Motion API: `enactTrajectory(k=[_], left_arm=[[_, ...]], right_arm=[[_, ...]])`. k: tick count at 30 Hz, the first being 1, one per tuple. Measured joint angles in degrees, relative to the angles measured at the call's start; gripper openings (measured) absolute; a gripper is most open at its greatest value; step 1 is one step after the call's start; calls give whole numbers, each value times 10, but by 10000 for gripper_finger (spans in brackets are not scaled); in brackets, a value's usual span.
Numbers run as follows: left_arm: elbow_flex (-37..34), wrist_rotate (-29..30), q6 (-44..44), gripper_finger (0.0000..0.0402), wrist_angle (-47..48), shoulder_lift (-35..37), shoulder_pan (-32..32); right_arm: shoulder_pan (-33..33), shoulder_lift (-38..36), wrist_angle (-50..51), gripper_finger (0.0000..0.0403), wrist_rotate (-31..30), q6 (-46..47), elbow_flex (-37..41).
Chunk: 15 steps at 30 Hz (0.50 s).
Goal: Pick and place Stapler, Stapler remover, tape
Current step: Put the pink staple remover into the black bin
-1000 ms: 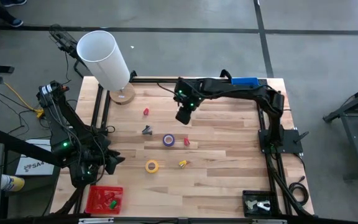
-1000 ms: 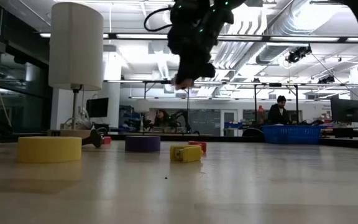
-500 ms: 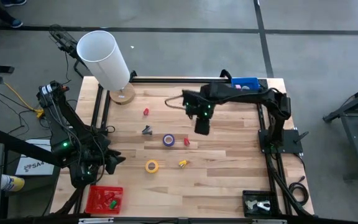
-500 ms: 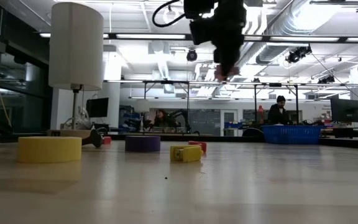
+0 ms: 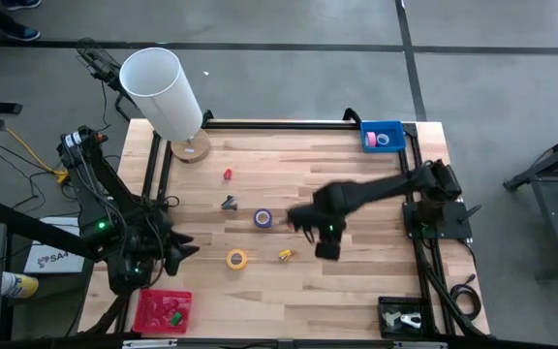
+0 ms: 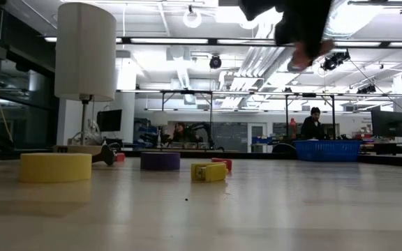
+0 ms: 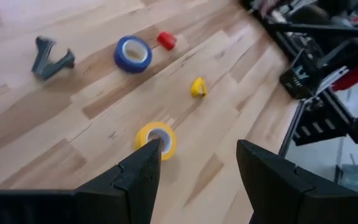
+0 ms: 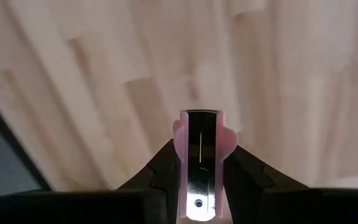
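Right gripper point(image 5: 325, 247) is clenched on a small pink piece with a metal strip point(image 8: 201, 143). You can see it pinched between both fingers in the right wrist view, with bare wooden table point(image 5: 356, 291) under it. I cannot tell whether that piece is a stapler or a staple remover. From above, the arm reaches from the table's right side toward the middle. The gripper hangs in the air just beside the small yellow piece point(image 5: 285, 255). The low view shows it high above the tabletop, with the pink piece point(image 6: 302, 59) at its tip.

Your left gripper point(image 5: 168, 254) waits at the table's left edge, near the red bin point(image 5: 163, 310), with its fingers point(image 7: 142, 180) spread and nothing between them.

On the table, the yellow tape roll point(image 5: 236, 259) lies flat near the yellow piece. The blue-purple tape roll point(image 5: 263, 219) lies beyond it, with a small red piece point(image 5: 291, 221) just beside it. The dark grey claw-shaped staple remover point(image 5: 229, 203) is near that roll, and another red piece point(image 5: 228, 174) lies farther back. A pink tape ring point(image 5: 384, 141) sits inside the blue bin point(image 5: 369, 129) at the far right corner. The white lamp point(image 5: 161, 92) stands at the far left corner.
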State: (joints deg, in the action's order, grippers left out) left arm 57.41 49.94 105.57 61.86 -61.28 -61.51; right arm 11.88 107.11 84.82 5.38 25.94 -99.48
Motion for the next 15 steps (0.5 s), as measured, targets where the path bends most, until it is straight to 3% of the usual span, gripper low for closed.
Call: enactTrajectory(k=[4,7,15], left_arm=[[0,30,-61,207,-35,-2,10],[0,22,-142,207,-88,-2,45],[0,-100,-451,207,-289,-13,188]], right_arm=[[70,0,-15,83,8,110,10],[123,0,-36,83,25,198,34],[241,0,-123,83,56,435,111]])
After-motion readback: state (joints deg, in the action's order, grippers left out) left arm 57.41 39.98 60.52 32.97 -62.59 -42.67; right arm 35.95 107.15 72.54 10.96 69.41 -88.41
